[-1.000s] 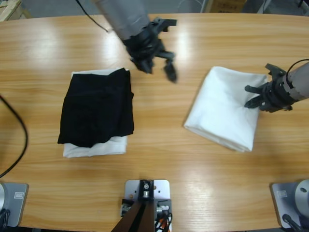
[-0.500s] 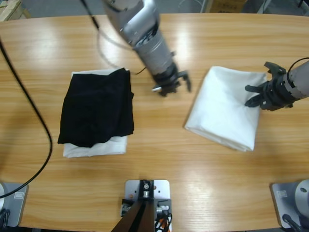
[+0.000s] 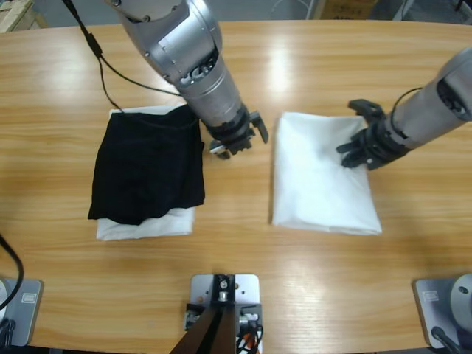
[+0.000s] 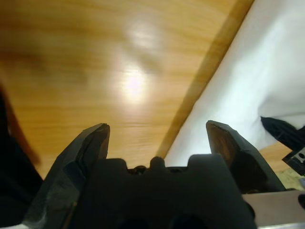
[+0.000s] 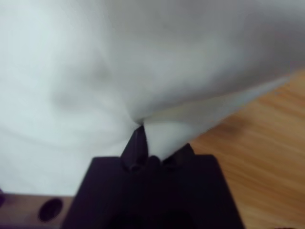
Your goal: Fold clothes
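The folded white T-shirt (image 3: 317, 177) lies flat on the table (image 3: 243, 243), right of centre. My right gripper (image 3: 355, 144) rests on its right edge, shut on a pinch of the cloth. In the right wrist view the white T-shirt (image 5: 95, 71) fills most of the frame and bunches into the right gripper (image 5: 138, 136). My left gripper (image 3: 237, 139) hovers open and holds nothing, over bare wood between the two piles. The left wrist view has the left gripper (image 4: 157, 131) above the wood, with the T-shirt's edge (image 4: 267, 71) to its right.
A folded black garment (image 3: 147, 166) lies on a folded white one (image 3: 140, 227) at the left of the table. A black cable (image 3: 99, 55) trails from the left arm across the far left of the table. Bare wood runs along the near edge.
The right gripper has dragged the white T-shirt left and turned it squarer. The left arm has swung down from the far side to the gap between the piles.
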